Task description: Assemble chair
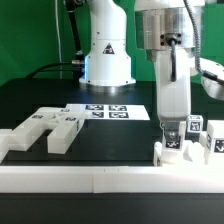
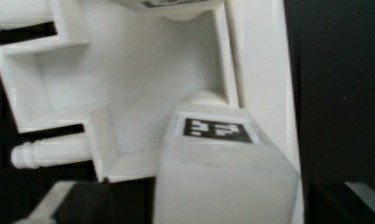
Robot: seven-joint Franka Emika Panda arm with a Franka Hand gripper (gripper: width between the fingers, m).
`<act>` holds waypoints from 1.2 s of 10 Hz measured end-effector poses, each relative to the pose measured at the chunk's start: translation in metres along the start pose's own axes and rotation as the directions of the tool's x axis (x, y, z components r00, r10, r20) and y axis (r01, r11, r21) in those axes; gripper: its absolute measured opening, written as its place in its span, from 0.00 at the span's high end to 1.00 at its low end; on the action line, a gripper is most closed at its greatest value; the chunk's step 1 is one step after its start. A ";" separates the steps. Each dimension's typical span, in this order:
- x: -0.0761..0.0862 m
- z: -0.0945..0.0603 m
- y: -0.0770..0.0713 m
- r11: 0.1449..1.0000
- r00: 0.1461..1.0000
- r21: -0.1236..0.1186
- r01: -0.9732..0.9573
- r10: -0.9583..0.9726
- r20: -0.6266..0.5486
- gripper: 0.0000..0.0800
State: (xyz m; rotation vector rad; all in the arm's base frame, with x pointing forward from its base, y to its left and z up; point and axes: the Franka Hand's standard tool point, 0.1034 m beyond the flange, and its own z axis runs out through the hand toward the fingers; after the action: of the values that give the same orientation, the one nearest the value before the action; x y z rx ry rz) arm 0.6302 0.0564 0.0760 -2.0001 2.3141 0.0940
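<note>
Several chunky matte-white plastic chair pieces (image 1: 52, 128) lay on the black table (image 1: 110, 140) toward the exterior view's left. You had the two-finger gripper (image 1: 172, 140) low over another tagged white piece (image 2: 219, 175) beside the long white border rail (image 1: 100, 181) at that view's right; you could not tell whether its jaws held that piece.

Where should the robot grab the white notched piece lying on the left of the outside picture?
Probably from straight above. The notched piece lies flat on the table, and the gap beside its narrow arm leaves room for fingers, so pinch across that arm.
</note>
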 end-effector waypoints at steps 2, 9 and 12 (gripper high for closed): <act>-0.001 -0.001 0.001 0.980 0.980 -0.013 0.200 -0.200 -0.007 0.21; -0.003 -0.002 -0.001 0.625 0.625 -0.019 0.781 -0.781 -0.006 0.19; -0.002 -0.003 -0.001 0.480 0.480 -0.032 0.877 -0.877 -0.009 0.19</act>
State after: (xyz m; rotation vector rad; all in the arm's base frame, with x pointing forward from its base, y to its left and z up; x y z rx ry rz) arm 0.6314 0.0585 0.0789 -2.9149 0.9747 0.0197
